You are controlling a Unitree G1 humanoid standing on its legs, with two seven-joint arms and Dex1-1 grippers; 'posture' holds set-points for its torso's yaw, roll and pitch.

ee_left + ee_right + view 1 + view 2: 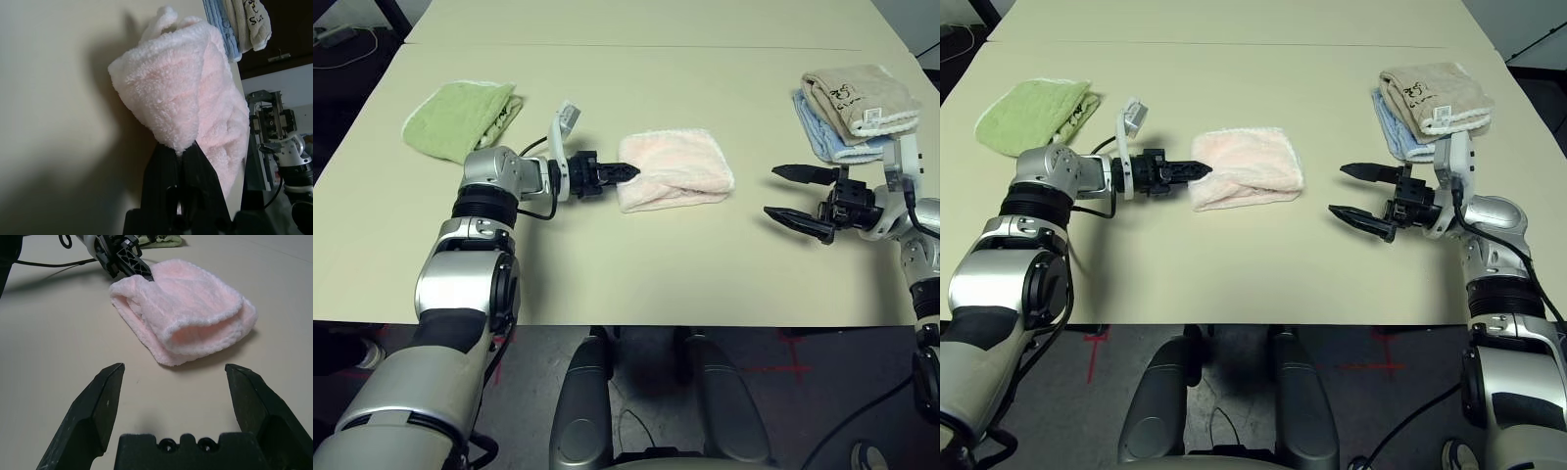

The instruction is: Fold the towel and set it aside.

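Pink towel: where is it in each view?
Left eye: pink towel, centre, folded.
Right eye: left of centre.
Left wrist: fills the middle, left end effector shut on its edge.
Right wrist: upper centre.
Landmark: beige towel on blue towel.

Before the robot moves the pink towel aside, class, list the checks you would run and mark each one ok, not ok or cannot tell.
1. Towel folded: ok.
2. Left gripper shut on the towel's near edge: ok.
3. Grip takes all layers: cannot tell.
4. Right gripper open, apart from the towel: ok.
5. Green towel clear of the left arm: ok.
6. Beige and blue stack apart from the towel: ok.
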